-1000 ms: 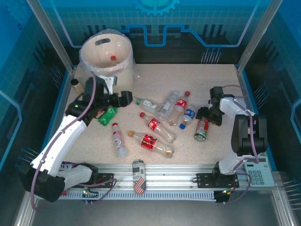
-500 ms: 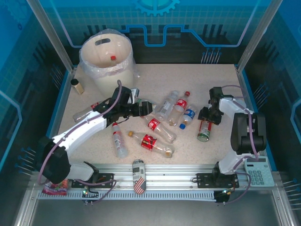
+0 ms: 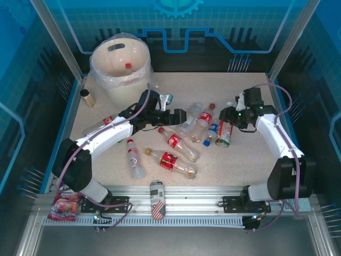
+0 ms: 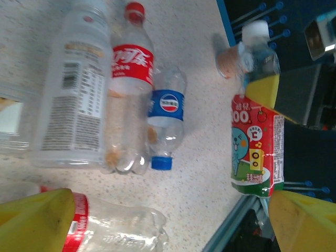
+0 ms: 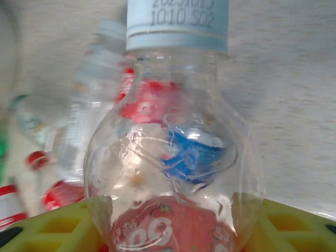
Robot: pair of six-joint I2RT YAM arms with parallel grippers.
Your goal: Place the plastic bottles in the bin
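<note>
Tightly, right gripper (image 3: 232,115) around bottle (image 5: 168,157); left gripper (image 3: 180,115) wide

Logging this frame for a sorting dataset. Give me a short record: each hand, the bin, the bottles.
left hand: open, empty, above the bottle pile
right hand: shut on white-capped bottle
bin: far left corner, bag-lined, red cap visible inside
loose bottles: several lying mid-table
task state: most bottles not yet binned
</note>
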